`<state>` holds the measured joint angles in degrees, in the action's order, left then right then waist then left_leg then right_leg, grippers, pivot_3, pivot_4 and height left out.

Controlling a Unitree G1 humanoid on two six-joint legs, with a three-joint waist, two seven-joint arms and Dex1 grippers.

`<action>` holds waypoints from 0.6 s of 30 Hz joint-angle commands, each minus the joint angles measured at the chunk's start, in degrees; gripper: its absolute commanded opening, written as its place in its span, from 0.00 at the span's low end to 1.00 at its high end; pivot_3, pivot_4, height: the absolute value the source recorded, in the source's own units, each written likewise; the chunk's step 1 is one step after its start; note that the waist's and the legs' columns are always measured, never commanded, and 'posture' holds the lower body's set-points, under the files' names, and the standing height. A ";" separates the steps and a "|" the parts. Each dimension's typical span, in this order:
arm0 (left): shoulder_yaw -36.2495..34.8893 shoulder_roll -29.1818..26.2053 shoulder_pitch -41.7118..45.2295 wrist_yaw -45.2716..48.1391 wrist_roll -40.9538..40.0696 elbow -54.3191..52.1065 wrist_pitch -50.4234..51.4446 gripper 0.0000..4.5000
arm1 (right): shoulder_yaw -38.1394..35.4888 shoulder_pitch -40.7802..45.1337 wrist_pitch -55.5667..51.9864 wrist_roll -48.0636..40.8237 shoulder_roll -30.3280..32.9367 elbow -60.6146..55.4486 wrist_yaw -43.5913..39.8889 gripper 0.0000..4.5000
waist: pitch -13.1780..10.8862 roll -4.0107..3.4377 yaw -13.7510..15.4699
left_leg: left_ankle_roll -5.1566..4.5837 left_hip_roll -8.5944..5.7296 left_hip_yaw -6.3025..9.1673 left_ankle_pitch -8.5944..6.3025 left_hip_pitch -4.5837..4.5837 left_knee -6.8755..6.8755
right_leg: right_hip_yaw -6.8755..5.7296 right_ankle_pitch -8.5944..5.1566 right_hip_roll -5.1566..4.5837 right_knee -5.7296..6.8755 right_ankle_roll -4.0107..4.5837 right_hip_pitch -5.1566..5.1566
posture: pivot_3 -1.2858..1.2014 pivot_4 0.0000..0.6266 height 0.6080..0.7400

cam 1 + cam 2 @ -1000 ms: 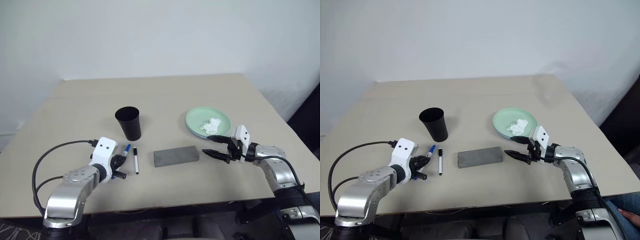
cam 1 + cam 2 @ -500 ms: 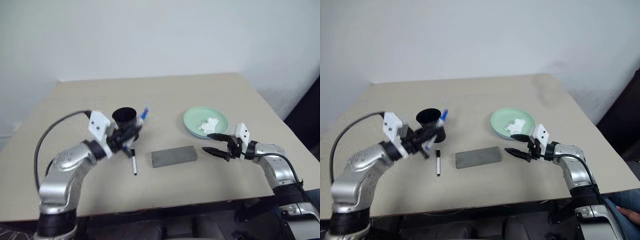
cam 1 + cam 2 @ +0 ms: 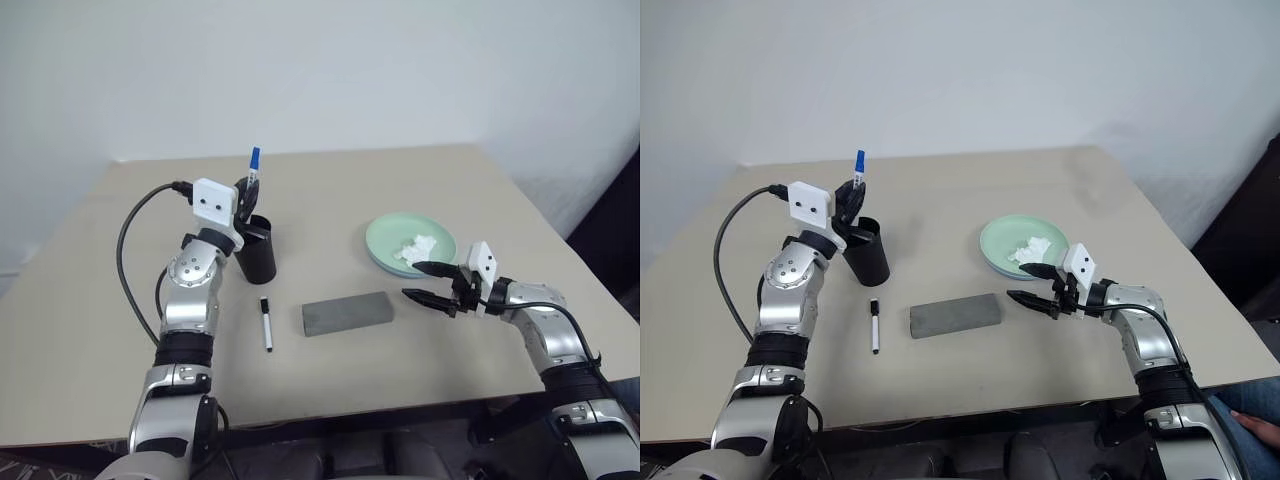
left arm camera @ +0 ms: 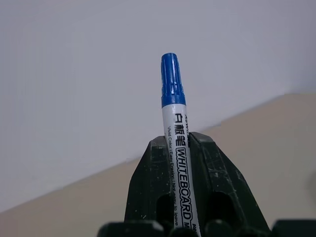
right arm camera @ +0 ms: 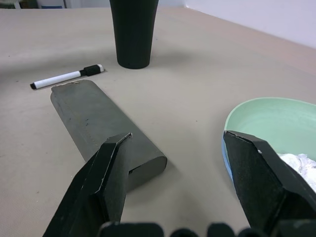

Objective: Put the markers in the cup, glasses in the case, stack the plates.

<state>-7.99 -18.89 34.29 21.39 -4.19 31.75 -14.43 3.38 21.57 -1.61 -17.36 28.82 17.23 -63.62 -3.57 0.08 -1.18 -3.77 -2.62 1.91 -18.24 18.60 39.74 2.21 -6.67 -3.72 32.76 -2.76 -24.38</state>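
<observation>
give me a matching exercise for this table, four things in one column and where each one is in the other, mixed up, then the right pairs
Things
1. blue-capped white marker
2. black-capped white marker
3. crumpled white tissue
4. flat grey rectangular case

Places
A. on the mint green round plate
B. lying on the table in front of the matte black tapered cup
C. held upright in the left gripper, above the cup
D. closed on the table, between the lying marker and the open right gripper

Pairs: 1-C, 2-B, 3-A, 4-D
</observation>
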 commanded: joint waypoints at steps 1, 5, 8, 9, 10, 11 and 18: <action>0.42 0.25 2.92 0.11 0.12 2.33 -4.23 0.19 | -1.72 -0.16 0.98 -0.33 0.89 -2.50 0.42 0.71 | 0.00 0.01 0.01 | -0.03 0.00 0.00 -0.02 0.00 0.00 | 0.00 0.00 0.00 0.00 0.00 0.00 | 0.52 0.00 1.00; 0.40 0.42 3.61 -0.36 -0.08 4.15 -5.48 0.48 | -1.91 -0.66 1.15 -0.37 1.09 -2.60 0.48 0.71 | 0.01 0.02 0.01 | -0.04 0.01 0.00 -0.02 0.00 0.00 | 0.00 0.00 0.00 0.01 -0.01 0.01 | 0.52 0.00 1.00; 0.32 0.55 3.91 -0.74 -0.20 4.71 -6.15 0.71 | -1.95 -0.61 1.27 -0.31 1.08 -2.26 0.39 0.71 | 0.01 0.02 0.00 | -0.04 0.01 0.00 -0.02 -0.01 0.01 | 0.00 0.00 0.00 0.02 -0.01 0.01 | 0.52 0.00 1.00; 0.26 0.55 3.97 -0.86 -0.25 4.72 -6.21 0.79 | -1.91 -0.52 1.32 -0.27 1.03 -2.10 0.35 0.71 | 0.01 0.02 -0.01 | -0.04 0.02 -0.01 -0.02 -0.01 0.01 | 0.00 0.00 0.00 0.02 -0.01 0.01 | 0.52 0.00 1.00; 0.20 0.53 4.02 -0.94 -0.32 4.68 -6.24 0.85 | -1.86 -0.40 1.37 -0.23 0.97 -1.92 0.31 0.71 | 0.01 0.02 -0.02 | -0.04 0.02 -0.01 -0.02 -0.01 0.01 | 0.00 0.00 0.00 0.02 -0.01 0.01 | 0.52 0.00 1.00; 0.12 0.47 4.04 -1.10 -0.36 4.51 -6.31 0.85 | -1.78 -0.22 1.44 -0.17 0.89 -1.69 0.25 0.71 | 0.01 0.02 -0.03 | -0.04 0.02 -0.01 -0.02 -0.01 0.01 | 0.00 0.00 0.01 0.02 -0.01 0.01 | 0.52 0.00 1.00; -0.60 -0.25 4.05 -1.46 -1.63 -0.31 -4.45 0.85 | -1.26 0.79 2.00 0.08 0.52 -0.41 -0.34 0.71 | 0.01 0.04 -0.01 | -0.04 0.02 0.00 -0.02 0.00 0.02 | -0.01 0.00 0.01 0.02 -0.01 0.01 | 0.52 0.00 1.00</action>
<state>-7.66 -18.17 36.29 20.35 -4.79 35.56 -18.99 3.03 20.25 -0.92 -17.28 29.05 17.39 -63.65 -3.57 0.11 -1.19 -3.81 -2.59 1.91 -18.26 18.60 39.76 2.21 -6.66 -3.72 32.78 -2.78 -24.37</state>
